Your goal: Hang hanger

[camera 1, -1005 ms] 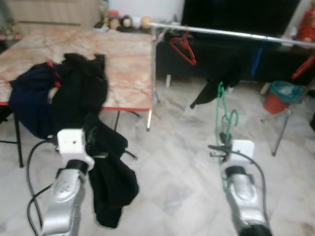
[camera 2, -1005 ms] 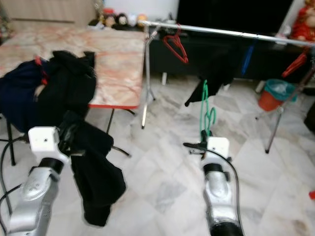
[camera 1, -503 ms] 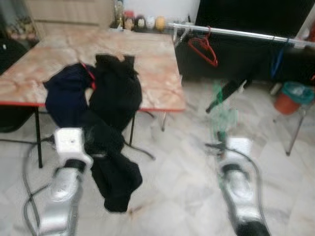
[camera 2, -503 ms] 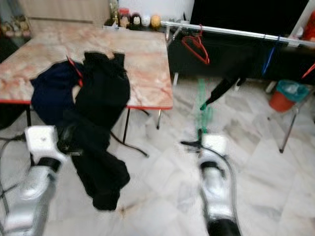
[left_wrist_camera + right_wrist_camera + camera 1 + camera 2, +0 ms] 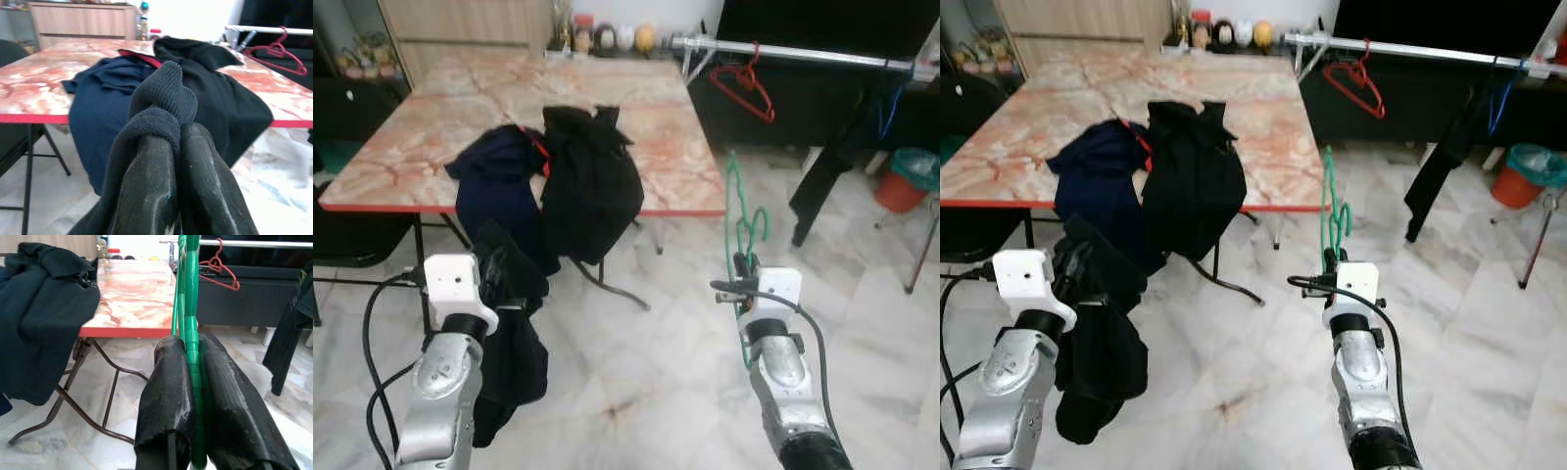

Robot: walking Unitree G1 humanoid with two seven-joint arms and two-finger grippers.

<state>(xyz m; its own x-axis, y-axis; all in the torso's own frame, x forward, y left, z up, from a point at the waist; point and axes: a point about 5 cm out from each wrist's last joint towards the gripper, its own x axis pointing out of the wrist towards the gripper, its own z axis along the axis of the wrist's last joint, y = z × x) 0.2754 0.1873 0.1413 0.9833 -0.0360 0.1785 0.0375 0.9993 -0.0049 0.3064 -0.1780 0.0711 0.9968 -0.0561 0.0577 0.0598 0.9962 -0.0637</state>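
Right gripper (image 5: 191, 382) clamped on green hanger (image 5: 744, 220), upright, near table (image 5: 680, 191), well short of rail (image 5: 803, 54). Left gripper (image 5: 178, 147) pinching black garment (image 5: 509, 352). Risk: dangling cloth catching table legs; thin hanger twisting between 2 fingers.

Open marble floor (image 5: 646, 392) lies between and ahead of both arms, with free passage there; the bench (image 5: 431, 147) blocks the left front, its folding legs (image 5: 607, 289) reaching out over the floor; dark garments (image 5: 592, 186) overhang the bench's near edge; the rail (image 5: 793, 54) spans the far right, bare between the red hanger (image 5: 749, 83) and a hanging black garment (image 5: 832, 166); an orange bin (image 5: 906, 181) and a stand leg (image 5: 922, 255) obstruct the far right floor.
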